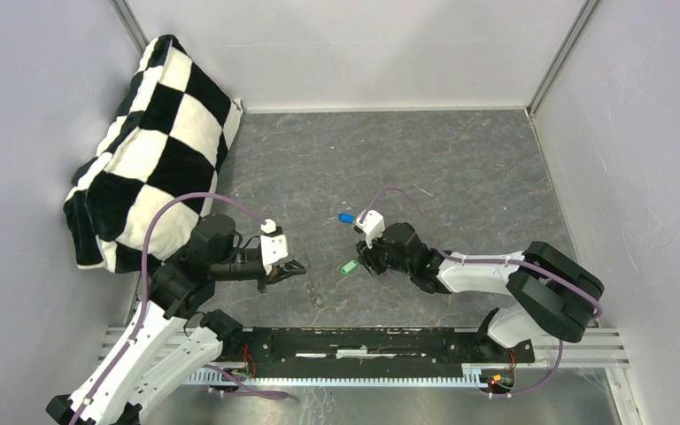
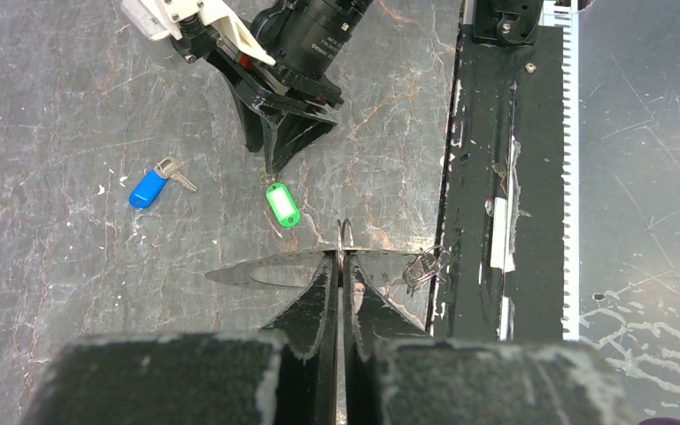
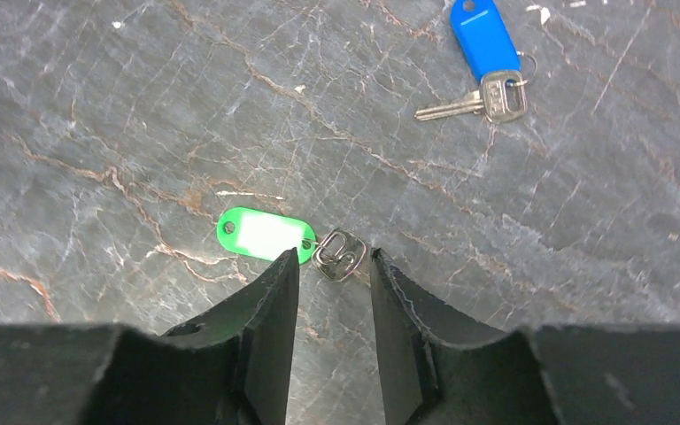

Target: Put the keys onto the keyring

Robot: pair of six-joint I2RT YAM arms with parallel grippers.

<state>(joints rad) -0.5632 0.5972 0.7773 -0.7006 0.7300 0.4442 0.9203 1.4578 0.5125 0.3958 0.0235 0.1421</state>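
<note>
Left gripper: closed tight on the keyring, pinching its lower edge so the loop stands upright past the fingertips. This likely keeps it steady and off the table as a fixed target.
Keyring: from the left wrist it shows only as a thin edge-on sliver, so I cannot tell its texture or where it opens.
Right gripper: jaws apart, holding nothing. It is lowered to the table with one finger on each side of the green key's metal head, which looks like the set-up for a pinch.
Green key: lies flat on the table between the two grippers, near the held ring. Its metal part faces the right jaws and its green tag points away from them.
Blue key: lies flat further back on the table, apart from both grippers and untouched. It is probably left for a second pass.
Step in hand: picking up the green key; neither key appears to be on the ring yet.
Division of work: one arm holds the ring and the other fetches, since threading needs both pieces controlled.
Risk: the key head is thin and lies flush on the slab, so closing jaws may slide it away instead of lifting it.
Checkered cushion: sits at the back left against the wall, well apart from the work.
</note>
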